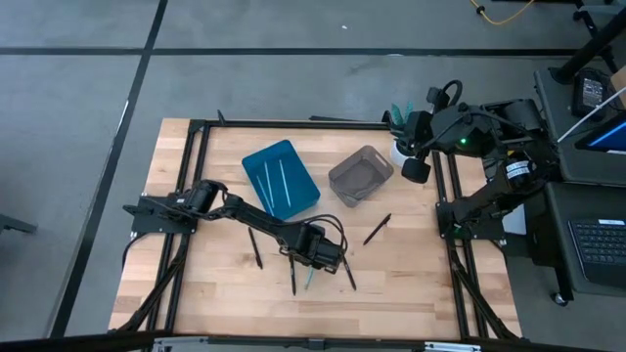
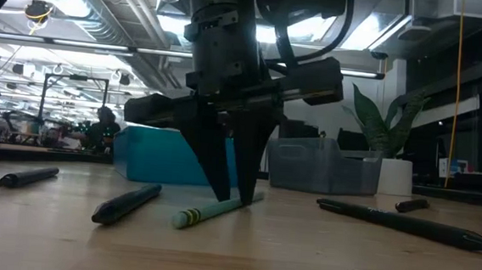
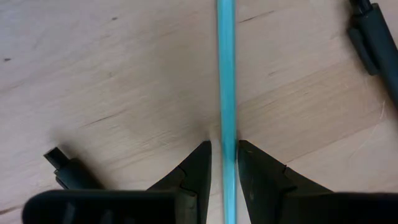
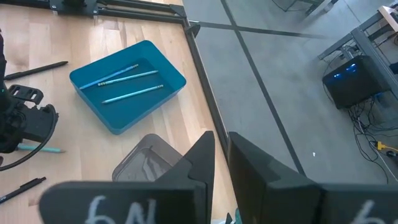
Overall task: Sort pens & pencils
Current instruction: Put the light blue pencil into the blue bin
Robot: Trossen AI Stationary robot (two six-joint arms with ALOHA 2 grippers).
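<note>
Presently the left gripper (image 3: 224, 163) stands tip-down on the table (image 1: 411, 284), its fingers (image 3: 198, 163) parted only slightly and set either side of a light blue stick (image 3: 224, 74), which lies flat on the wood between them. Whether the pads already press it cannot be told; the stick is not lifted.

Around it, black sticks (image 1: 292, 279) lie loose on the table, one just beside the fingers, another (image 1: 377, 229) nearer the grey bin (image 1: 360, 176). Three more blue sticks (image 4: 127, 84) already lie in the blue bin (image 1: 281, 178), so this one belongs there.

Recommendation: close squarely across the shaft, confirm the grip before rising, lift straight up to clear the neighbouring black stick, then carry over the blue bin's rim.

The right gripper (image 4: 219, 155) waits off the table's far right corner, near a white pot (image 1: 403, 152), fingers nearly together and empty.
</note>
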